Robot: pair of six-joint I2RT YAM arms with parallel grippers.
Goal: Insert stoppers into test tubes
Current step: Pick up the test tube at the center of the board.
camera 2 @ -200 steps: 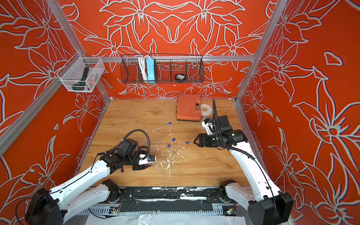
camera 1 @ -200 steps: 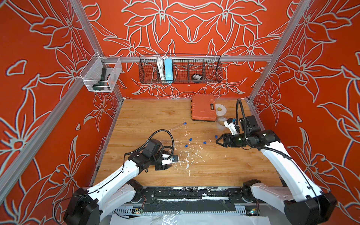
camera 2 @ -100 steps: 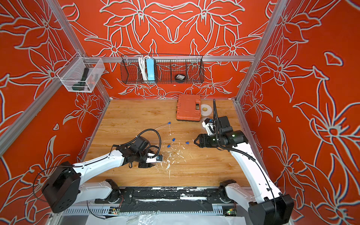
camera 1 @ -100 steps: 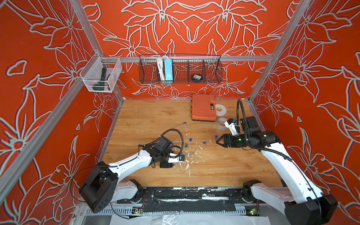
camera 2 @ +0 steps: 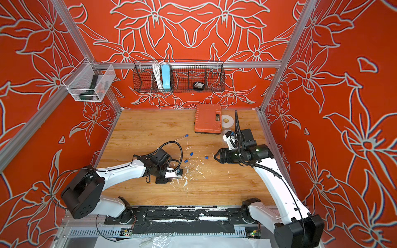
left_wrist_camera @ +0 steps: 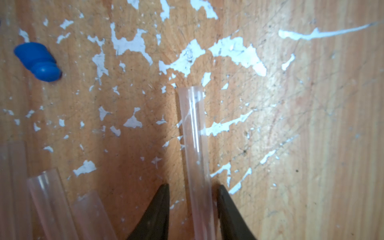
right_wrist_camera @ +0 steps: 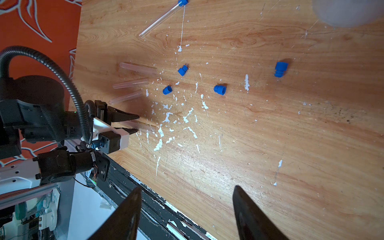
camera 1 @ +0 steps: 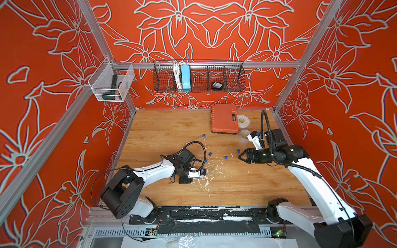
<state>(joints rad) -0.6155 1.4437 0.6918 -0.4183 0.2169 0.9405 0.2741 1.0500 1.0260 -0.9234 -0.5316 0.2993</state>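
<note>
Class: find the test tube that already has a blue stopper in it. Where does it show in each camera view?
Top view: the capped test tube lies down-left of the orange case.
Top view: same place.
Left wrist: not in it.
Right wrist: it lies beyond the loose stoppers.
Shared landmark: the thin white paint streak running from its stopper end.
</note>
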